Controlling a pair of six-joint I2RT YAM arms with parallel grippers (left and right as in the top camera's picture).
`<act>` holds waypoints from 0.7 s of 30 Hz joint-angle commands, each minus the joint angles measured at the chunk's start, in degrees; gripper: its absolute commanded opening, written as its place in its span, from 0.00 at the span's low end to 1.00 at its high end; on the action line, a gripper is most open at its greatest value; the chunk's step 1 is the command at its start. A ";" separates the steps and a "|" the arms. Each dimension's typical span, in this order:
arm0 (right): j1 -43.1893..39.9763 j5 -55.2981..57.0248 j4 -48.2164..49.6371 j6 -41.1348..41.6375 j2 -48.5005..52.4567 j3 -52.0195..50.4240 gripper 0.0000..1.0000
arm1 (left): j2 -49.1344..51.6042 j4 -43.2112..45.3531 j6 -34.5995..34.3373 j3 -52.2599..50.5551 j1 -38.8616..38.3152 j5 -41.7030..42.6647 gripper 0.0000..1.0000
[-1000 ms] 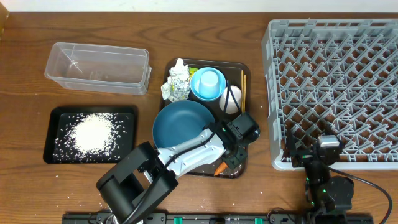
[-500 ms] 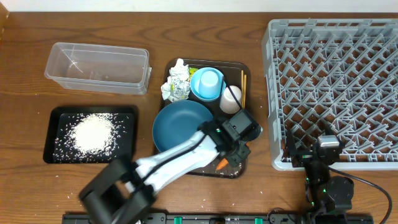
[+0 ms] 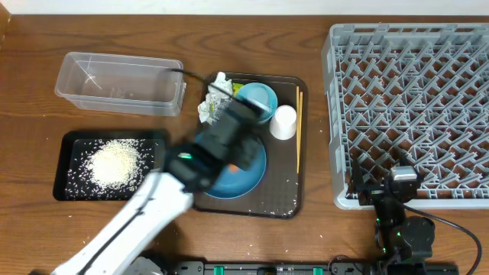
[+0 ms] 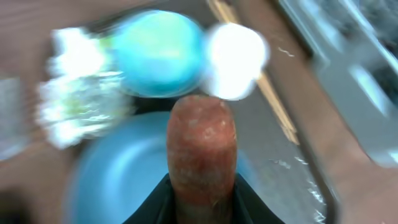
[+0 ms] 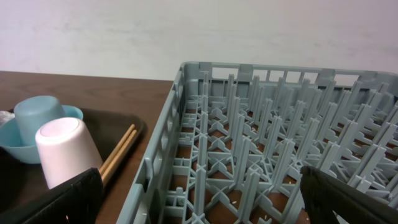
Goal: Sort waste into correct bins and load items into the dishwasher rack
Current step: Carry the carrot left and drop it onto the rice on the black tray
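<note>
My left gripper (image 3: 233, 141) hangs blurred over the blue plate (image 3: 246, 174), shut on the small orange carrot (image 4: 202, 149), which sticks out ahead of the jaws. Beyond it on the brown tray (image 3: 284, 203) are the light blue bowl (image 3: 256, 99), a white cup (image 3: 283, 122), chopsticks (image 3: 299, 114) and crumpled paper (image 3: 216, 95). Rice (image 3: 114, 162) lies in the black tray (image 3: 61, 164). The clear box (image 3: 118, 80) stands behind it. My right gripper (image 3: 390, 191) is open at the front left corner of the grey rack (image 3: 412, 107).
The right wrist view looks along the rack (image 5: 249, 155) pegs, with the white cup (image 5: 65, 152), the bowl (image 5: 37, 127) and the chopsticks (image 5: 118, 152) to its left. Loose rice grains dot the brown tray and the rack floor.
My left arm has lifted the carrot from the tray's front right corner and swung it back and left over the plate. The right arm has not moved.
</note>
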 commanded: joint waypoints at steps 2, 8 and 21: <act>0.07 0.37 -0.22 -0.42 0.02 -0.07 0.99 | -3.45 -2.19 -7.13 0.74 13.51 -3.04 0.11; 0.07 0.37 -0.22 -0.44 0.02 -0.07 0.99 | -1.79 -6.69 -18.32 0.72 33.24 -3.04 0.12; 0.07 0.37 -0.22 -0.42 0.02 -0.07 0.99 | 11.21 -8.31 -33.05 0.15 56.11 -2.43 0.12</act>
